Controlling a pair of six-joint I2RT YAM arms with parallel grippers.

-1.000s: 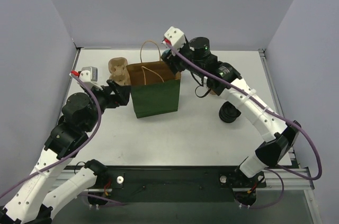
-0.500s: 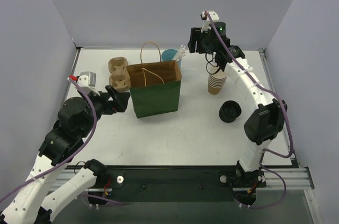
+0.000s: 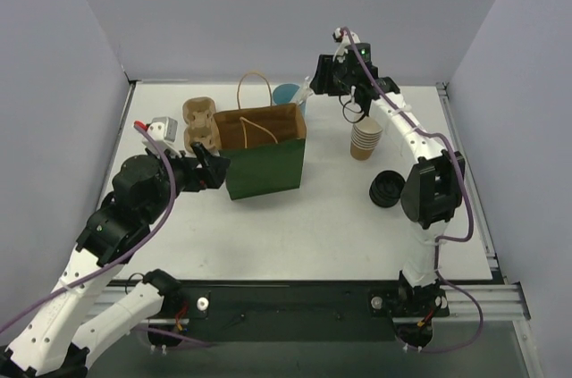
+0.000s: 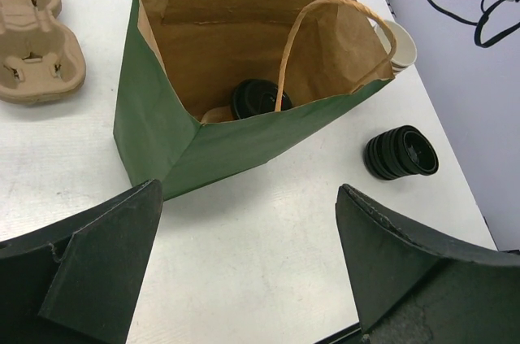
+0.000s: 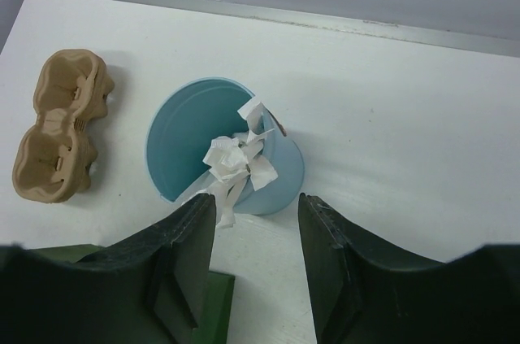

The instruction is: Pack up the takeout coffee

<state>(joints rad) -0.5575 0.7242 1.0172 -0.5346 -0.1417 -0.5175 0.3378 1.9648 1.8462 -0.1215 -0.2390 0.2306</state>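
Observation:
The takeout coffee [image 4: 258, 99], a tan cup with a black lid, lies at the bottom of the open green bag [image 4: 203, 157]; the top view cannot see into the bag [image 3: 265, 165]. My left gripper [image 3: 214, 169] is open and empty, high at the bag's left side; its fingers [image 4: 97, 254] stand wide apart over bare table. My right gripper [image 3: 315, 81] is open and empty, raised behind the bag's right rear corner. In the right wrist view its jaws [image 5: 256, 206] frame the light-blue cup [image 5: 219, 145], with a corner of the bag [image 5: 207, 311] below.
The light-blue cup [image 3: 288, 94] with crumpled white paper or plastic stands behind the bag. A brown cup carrier [image 3: 200, 123] lies at the back left. A stack of cream cups [image 3: 365, 138] and a stack of black lids [image 3: 388, 189] sit right of the bag.
My right gripper left the bag's top and came down toward the rear, now to the right of the light-blue cup. My left gripper barely moved, staying close to the bag's left side.

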